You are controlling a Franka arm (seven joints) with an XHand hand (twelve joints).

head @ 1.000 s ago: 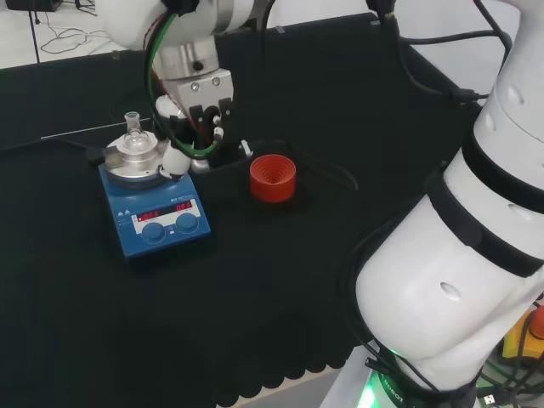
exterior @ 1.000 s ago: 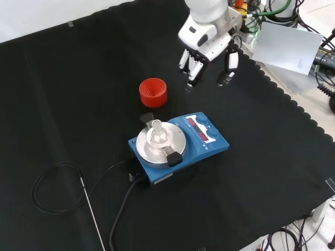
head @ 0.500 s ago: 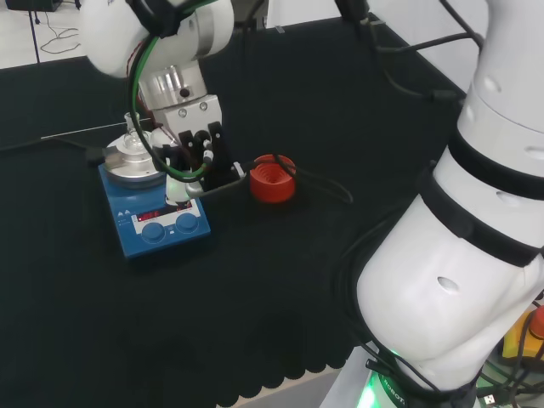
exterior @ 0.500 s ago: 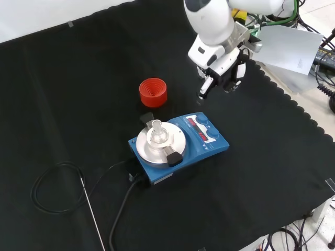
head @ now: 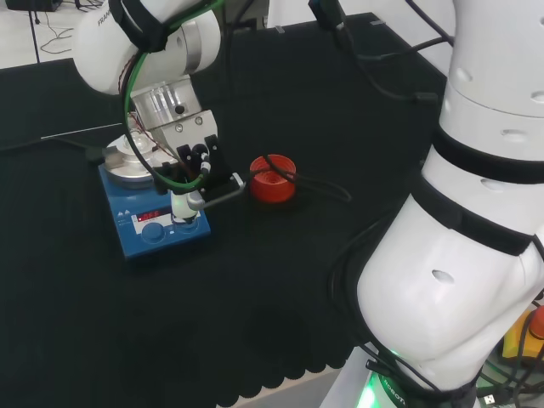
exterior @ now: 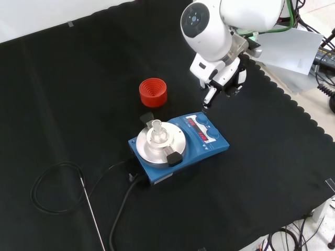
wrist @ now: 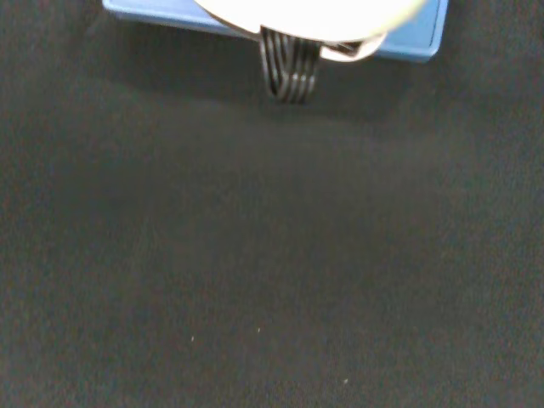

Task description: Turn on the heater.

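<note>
Heater (exterior: 178, 144) sits mid-cloth (exterior: 63, 78) in front view: blue box, round silver plate, small clear glass flask (exterior: 156, 134) on the plate, red digits lit on its sloped panel, 2 blue knobs (head: 167, 229) below them. Red ribbed ring stand (exterior: 153, 92) is just beyond the heater in front view, apart from it. Black cable (exterior: 57, 183) loops off the heater's back end, thin rod (exterior: 91, 212) lies beside the loop.

Hand (exterior: 220, 83) hangs close above the heater's panel end. In head view hand (head: 191, 183) has a white fingertip pointing down at the knob nearer the stand, other fingers curled in, holding nothing. Contact with the knob: cannot tell.

Wrist view: blue heater edge (wrist: 144, 15) past a blurred white hand part, bare cloth beyond.
</note>
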